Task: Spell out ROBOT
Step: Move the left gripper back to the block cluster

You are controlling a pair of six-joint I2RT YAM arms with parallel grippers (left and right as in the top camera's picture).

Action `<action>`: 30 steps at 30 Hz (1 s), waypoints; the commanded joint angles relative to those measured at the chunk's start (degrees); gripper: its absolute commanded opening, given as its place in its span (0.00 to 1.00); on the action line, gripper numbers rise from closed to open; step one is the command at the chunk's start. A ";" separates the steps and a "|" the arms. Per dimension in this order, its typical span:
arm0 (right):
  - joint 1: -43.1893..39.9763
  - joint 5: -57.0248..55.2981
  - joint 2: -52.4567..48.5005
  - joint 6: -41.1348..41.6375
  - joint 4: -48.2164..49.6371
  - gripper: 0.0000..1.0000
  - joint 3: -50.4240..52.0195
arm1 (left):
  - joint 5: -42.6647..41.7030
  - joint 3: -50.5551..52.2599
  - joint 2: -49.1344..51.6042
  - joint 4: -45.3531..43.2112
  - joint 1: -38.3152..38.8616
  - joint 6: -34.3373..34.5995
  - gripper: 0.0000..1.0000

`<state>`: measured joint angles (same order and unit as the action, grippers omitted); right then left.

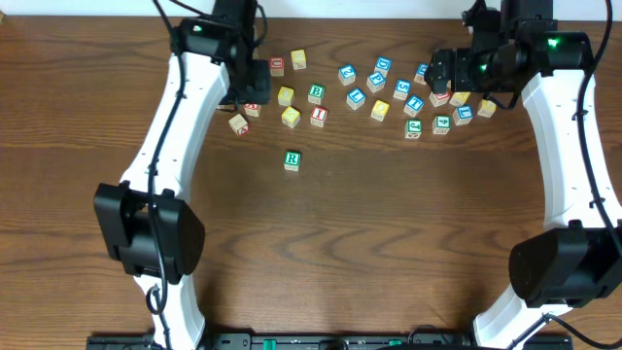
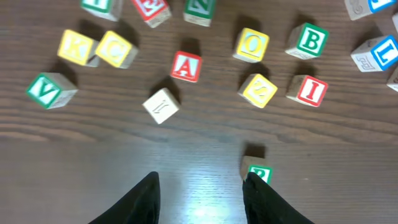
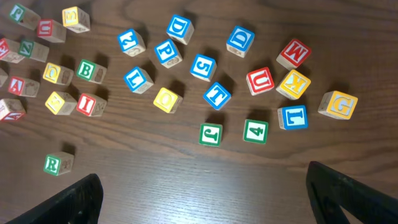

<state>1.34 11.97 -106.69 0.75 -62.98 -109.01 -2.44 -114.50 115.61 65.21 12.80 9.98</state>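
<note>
Left fingers (image 2: 140, 202), apart and empty, hover high over the blocks, away from the green R block (image 2: 260, 172), alone on the worktop (image 2: 186, 143). Yellow O block (image 2: 252, 45) is probably next: straddle it squarely, clear of the green B block (image 2: 308, 40). Right fingers (image 3: 74, 202) gape too.

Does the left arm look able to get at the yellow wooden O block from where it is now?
Probably yes. The left tool is open and empty, and the yellow wooden O block stands apart from the green B block and red A block, leaving finger room.
</note>
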 commanded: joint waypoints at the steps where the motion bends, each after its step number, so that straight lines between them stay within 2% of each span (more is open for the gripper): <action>1: 0.20 0.00 0.17 -0.61 0.04 0.99 -1.03 | 1.01 -1.36 -3.85 1.18 -1.33 -1.88 0.43; 11: 0.26 5.16 0.17 -0.37 0.66 0.99 -1.03 | 1.01 -1.25 -4.07 0.90 -1.70 -2.47 0.43; 25: 1.77 5.14 0.17 -0.37 0.37 0.99 -1.03 | 1.03 2.89 -3.91 -3.23 -1.70 -2.49 0.43; 30: 2.56 5.14 0.17 -0.37 0.35 0.99 -1.03 | 1.01 3.30 -3.06 -4.72 -1.75 -4.68 0.43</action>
<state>3.09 16.34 -106.69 0.78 -62.54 -109.01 -2.37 -111.79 112.49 60.93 11.29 7.57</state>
